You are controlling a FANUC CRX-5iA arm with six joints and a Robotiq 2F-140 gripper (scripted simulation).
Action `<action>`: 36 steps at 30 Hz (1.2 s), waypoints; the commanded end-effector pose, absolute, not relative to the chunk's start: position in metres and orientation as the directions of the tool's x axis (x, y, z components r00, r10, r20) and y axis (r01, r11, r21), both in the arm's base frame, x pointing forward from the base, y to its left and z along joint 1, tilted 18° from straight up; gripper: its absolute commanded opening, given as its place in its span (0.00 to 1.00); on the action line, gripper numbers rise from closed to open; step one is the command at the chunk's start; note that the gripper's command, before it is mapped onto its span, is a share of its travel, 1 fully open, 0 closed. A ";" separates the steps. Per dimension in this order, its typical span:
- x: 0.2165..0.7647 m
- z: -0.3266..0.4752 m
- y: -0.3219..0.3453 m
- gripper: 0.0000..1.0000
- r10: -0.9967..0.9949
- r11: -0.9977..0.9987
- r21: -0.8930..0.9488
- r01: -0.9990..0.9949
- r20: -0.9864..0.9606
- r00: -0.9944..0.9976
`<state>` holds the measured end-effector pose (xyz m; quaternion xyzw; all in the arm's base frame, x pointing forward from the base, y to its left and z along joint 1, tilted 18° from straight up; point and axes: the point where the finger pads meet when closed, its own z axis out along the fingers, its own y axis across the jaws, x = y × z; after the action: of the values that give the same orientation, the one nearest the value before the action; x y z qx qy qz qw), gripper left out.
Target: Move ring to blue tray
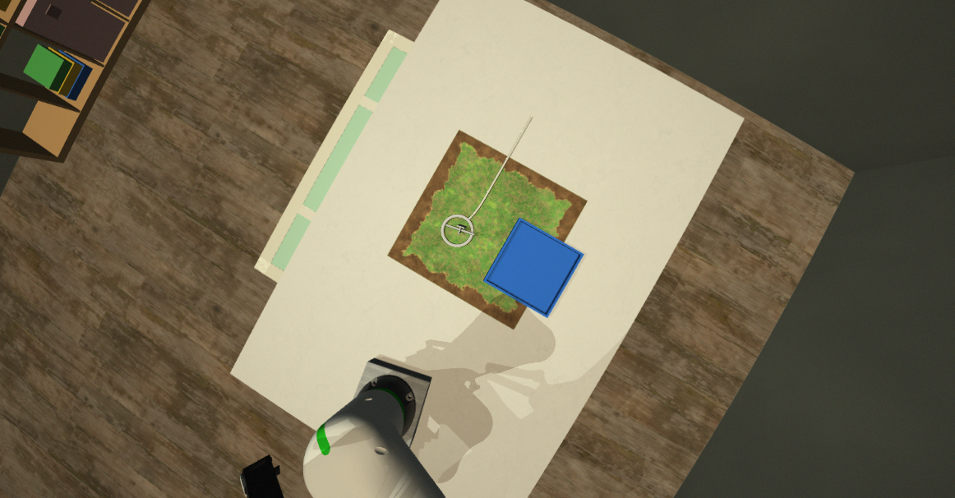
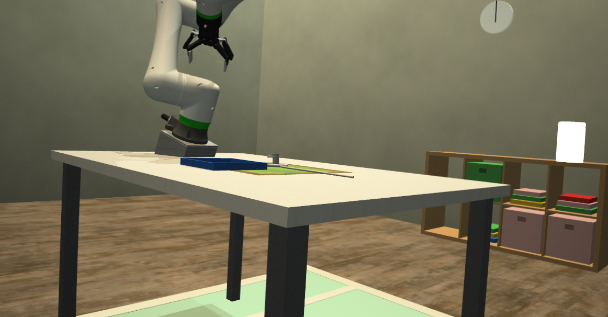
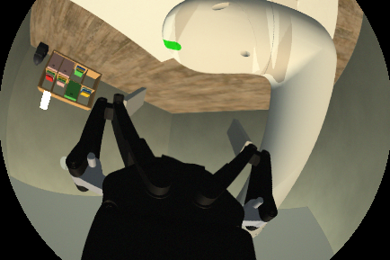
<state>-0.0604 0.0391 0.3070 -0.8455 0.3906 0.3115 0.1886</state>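
Your gripper (image 2: 207, 61) hangs high above the table (image 2: 340, 195) with its fingers spread fully wide, holding nothing. The ring (image 1: 446, 238) sits around the stake (image 1: 461, 229) on the grass mat (image 1: 468, 173) (blue tray (image 1: 507, 275) just beside it).

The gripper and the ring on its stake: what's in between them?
Only air: the exterior view shows the open gripper high above the table, the ring far below.

Wall clock (image 2: 496, 16); shelf unit (image 2: 510, 158); grass mat (image 1: 494, 181).
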 end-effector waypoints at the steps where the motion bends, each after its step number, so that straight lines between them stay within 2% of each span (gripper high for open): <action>1: -0.060 0.307 0.039 1.00 -0.543 -0.624 -0.075 -0.778 -0.674 0.501; 23: -0.049 0.309 0.032 1.00 -0.543 -0.635 -0.080 -0.769 -0.661 0.518; 27: -0.013 0.312 0.010 1.00 -0.540 -0.670 -0.094 -0.736 -0.618 0.571; 32: 0.064 0.313 -0.022 1.00 -0.505 -0.768 -0.114 -0.630 -0.495 0.707; 34: 0.064 0.313 -0.022 1.00 -0.505 -0.768 -0.114 -0.630 -0.495 0.707; 35: 0.098 0.313 -0.032 1.00 -0.488 -0.796 -0.116 -0.594 -0.459 0.743; 36: 0.106 0.313 -0.035 1.00 -0.488 -0.796 -0.116 -0.594 -0.459 0.743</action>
<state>0.0526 -0.0055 0.3151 -0.9072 0.3182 0.2289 0.1525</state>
